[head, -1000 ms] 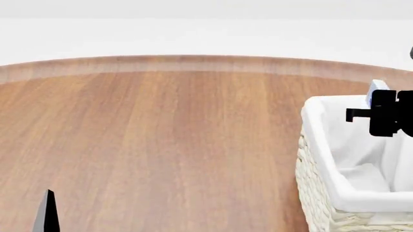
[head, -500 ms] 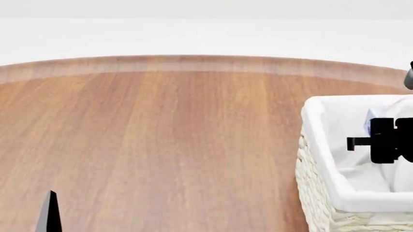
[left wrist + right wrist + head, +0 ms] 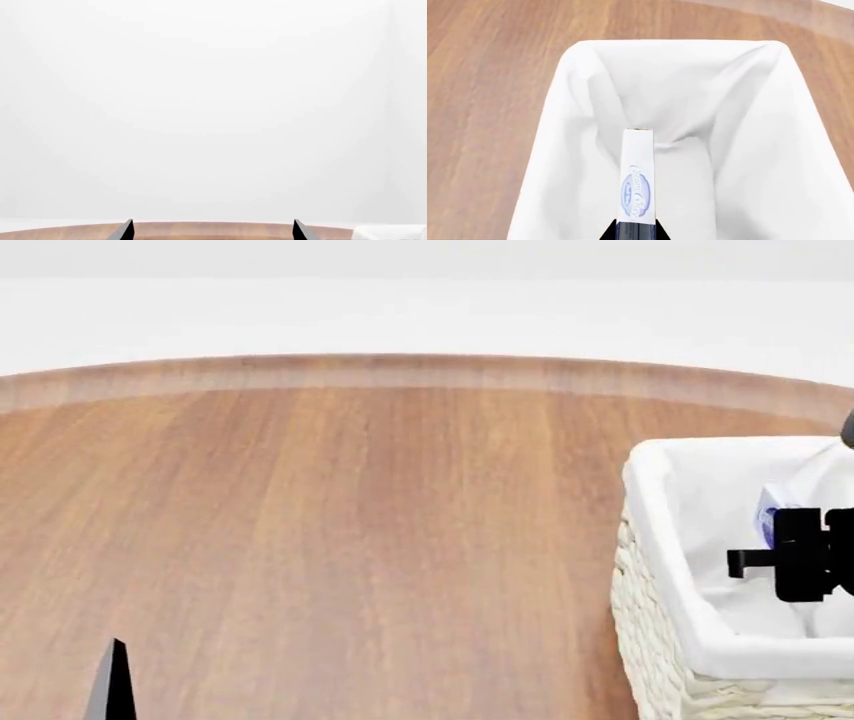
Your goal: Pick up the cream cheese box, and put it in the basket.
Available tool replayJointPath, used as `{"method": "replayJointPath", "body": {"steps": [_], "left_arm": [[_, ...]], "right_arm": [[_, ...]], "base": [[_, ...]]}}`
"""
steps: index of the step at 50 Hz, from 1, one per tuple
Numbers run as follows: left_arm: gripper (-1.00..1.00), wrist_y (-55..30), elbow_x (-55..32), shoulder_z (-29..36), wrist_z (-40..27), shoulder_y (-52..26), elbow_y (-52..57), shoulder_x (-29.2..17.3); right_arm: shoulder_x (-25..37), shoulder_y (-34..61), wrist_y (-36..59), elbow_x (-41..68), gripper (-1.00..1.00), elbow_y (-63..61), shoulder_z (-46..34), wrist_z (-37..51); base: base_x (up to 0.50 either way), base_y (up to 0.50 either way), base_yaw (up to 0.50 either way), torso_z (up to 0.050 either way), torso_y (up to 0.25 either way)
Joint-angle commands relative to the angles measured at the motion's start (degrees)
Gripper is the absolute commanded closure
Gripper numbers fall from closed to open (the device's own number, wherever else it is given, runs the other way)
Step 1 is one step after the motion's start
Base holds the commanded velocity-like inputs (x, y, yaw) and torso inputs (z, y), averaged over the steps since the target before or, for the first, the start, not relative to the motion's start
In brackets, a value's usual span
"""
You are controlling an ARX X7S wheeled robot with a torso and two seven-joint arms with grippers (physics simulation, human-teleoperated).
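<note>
My wooden worktop (image 3: 334, 540) has a curved far edge; beyond it I see only plain white, perhaps floor or wall.

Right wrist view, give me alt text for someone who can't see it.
The right end effector holds the cream cheese box edge-on above the white cloth lining inside the basket. Brown wooden table surrounds the basket.
</note>
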Motion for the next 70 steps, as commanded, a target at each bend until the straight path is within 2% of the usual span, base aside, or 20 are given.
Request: {"method": "replayJointPath", "body": {"steps": [1, 19, 20, 43, 51, 60, 70], "left_arm": [[-1.0, 0.2, 0.3, 0.5, -0.1, 0.0, -0.2, 0.0], [-1.0, 0.2, 0.2, 0.7, -0.3, -0.2, -0.3, -0.3], [-1.0, 0.2, 0.2, 0.7, -0.3, -0.2, -0.2, -0.3], [-1.0, 0.3, -0.1, 0.6, -0.6, -0.3, -0.2, -0.7], [-1.0, 0.6, 0.1, 0.9, -0.7, -0.1, -0.2, -0.7], [-1.0, 0.6, 0.2, 1.1, -0.8, -0.3, -0.4, -0.7], [-1.0, 1.0, 0.2, 1.1, -0.9, -0.2, -0.5, -0.8]], "right_arm": [[-1.1, -0.1, -2.4, -1.3, 1.0, 2.4, -0.1, -2.2], [-2.3, -0.2, -4.2, -2.3, 1.0, 5.4, -0.6, -3.4], [-2.6, 0.1, -4.5, -2.5, -1.0, 6.3, -0.4, -3.1], [-1.1, 0.5, -3.2, -2.5, -1.0, 4.0, -0.3, -2.4], [0.9, 5.2, -4.6, -2.6, -1.0, -2.6, 2.7, 3.7], [3.6, 7.9, -3.3, -1.9, -1.0, -16.5, 3.9, 7.7], [5.2, 4.8, -6.8, -0.8, -1.0, -28.1, 8.5, 18.3]], "base": [[0.0, 0.0, 0.0, 0.0, 0.0], [0.0, 0.0, 0.0, 0.0, 0.001], [0.0, 0.0, 0.0, 0.0, 0.0], [0.0, 0.0, 0.0, 0.0, 0.0], [0.0, 0.0, 0.0, 0.0, 0.0], [0.0, 0.0, 0.0, 0.0, 0.0], [0.0, 0.0, 0.0, 0.0, 0.0]]}}
